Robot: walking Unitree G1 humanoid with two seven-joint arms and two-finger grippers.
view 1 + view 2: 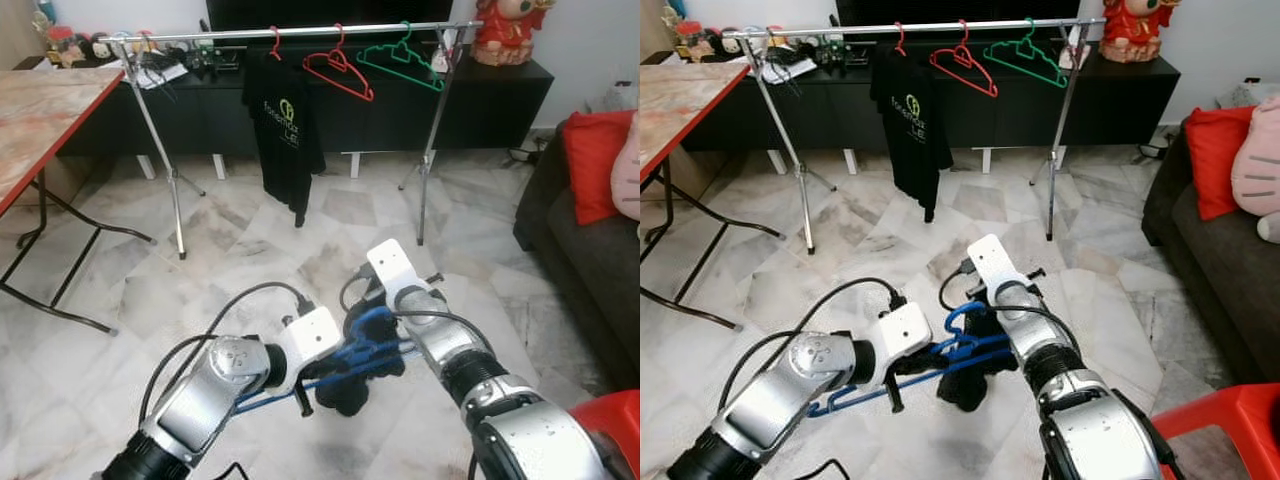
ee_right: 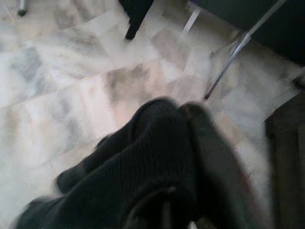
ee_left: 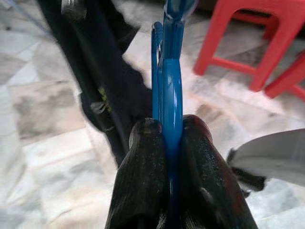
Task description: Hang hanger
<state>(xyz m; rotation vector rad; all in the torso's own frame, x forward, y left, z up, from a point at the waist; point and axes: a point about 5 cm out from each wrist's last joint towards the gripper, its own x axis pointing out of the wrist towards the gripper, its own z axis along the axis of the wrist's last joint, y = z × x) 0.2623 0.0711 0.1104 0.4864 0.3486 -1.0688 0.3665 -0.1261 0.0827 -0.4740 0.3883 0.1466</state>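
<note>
A blue hanger (image 1: 352,352) with a black garment (image 1: 350,392) draped on it is held low in front of me, above the marble floor. My left gripper (image 3: 164,126) is shut on the blue hanger's (image 3: 170,81) bar, which sits pinched between both fingers. From the other side, my right gripper (image 2: 178,107) is closed in the black garment (image 2: 143,191) at the hanger's hook end. Across the room stands the metal clothes rack (image 1: 300,32), carrying a black T-shirt (image 1: 285,130), an empty red hanger (image 1: 340,72) and an empty green hanger (image 1: 400,62).
A folding table (image 1: 50,110) stands at the left. On the right is a dark sofa (image 1: 585,260) with a red cushion (image 1: 592,160). A red stool (image 1: 605,430) is close by my right side. A black cabinet (image 1: 480,100) runs behind the rack.
</note>
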